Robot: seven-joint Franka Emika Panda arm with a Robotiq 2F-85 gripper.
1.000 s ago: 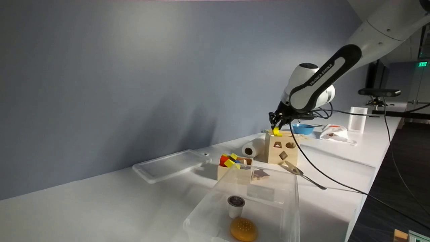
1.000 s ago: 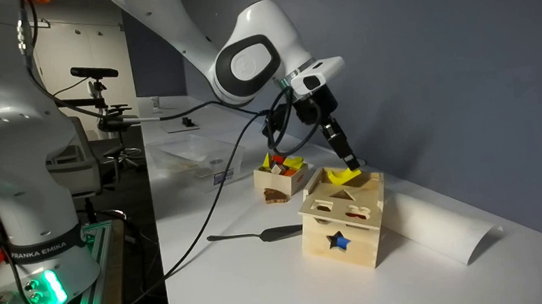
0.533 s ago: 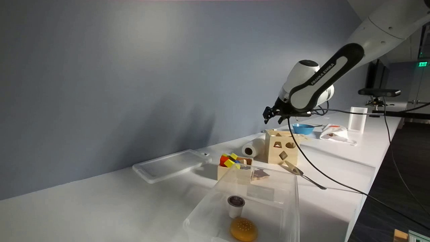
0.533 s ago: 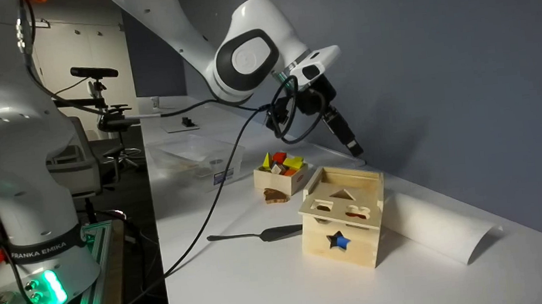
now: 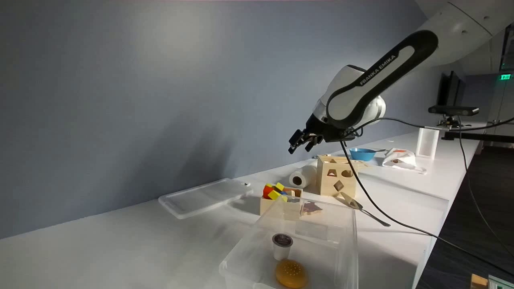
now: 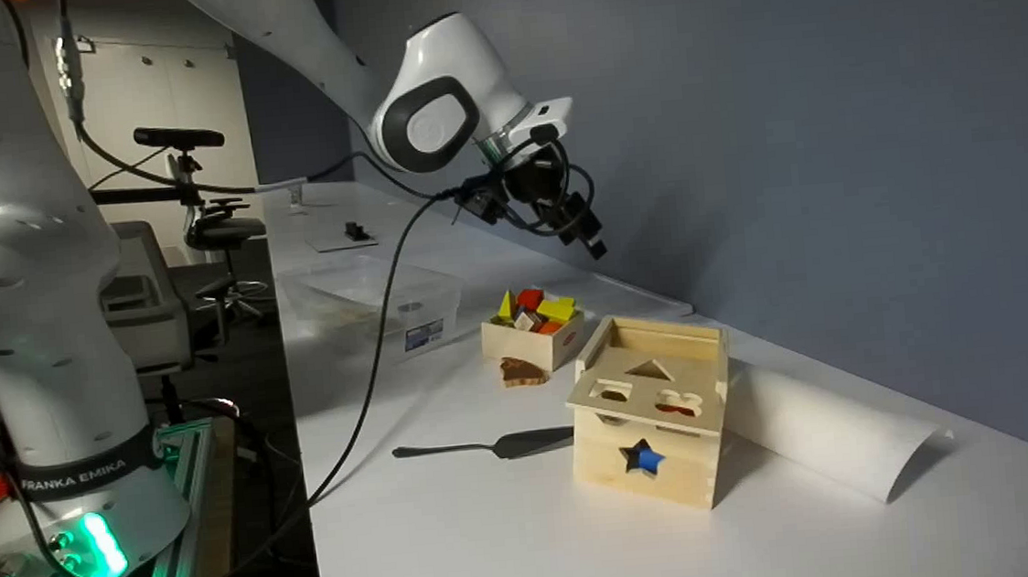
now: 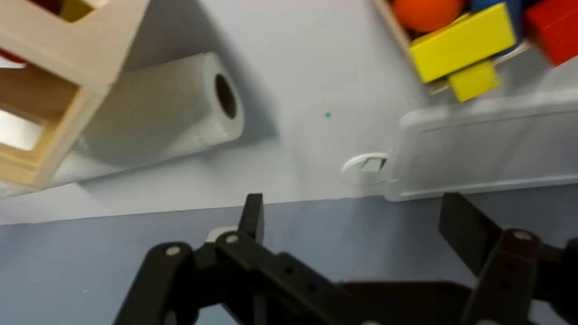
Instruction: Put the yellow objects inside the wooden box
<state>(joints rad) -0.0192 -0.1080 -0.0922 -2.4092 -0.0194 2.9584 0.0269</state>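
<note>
The black gripper hangs above the tabletop, its jaws spread wide. Bright yellow blocks lie well apart from the jaws and lower — toward the upper right in the wrist view — heaped with red, orange and blue pieces in the low, pale wooden box. A yellow piece also shows inside the taller pale wooden cube.

My arm is glossy white with a black band lettered FRANKA EMIKA, a black cable loops at my wrist, a green light marks my base, and my blocky black fingers bear pale round screws.
</note>
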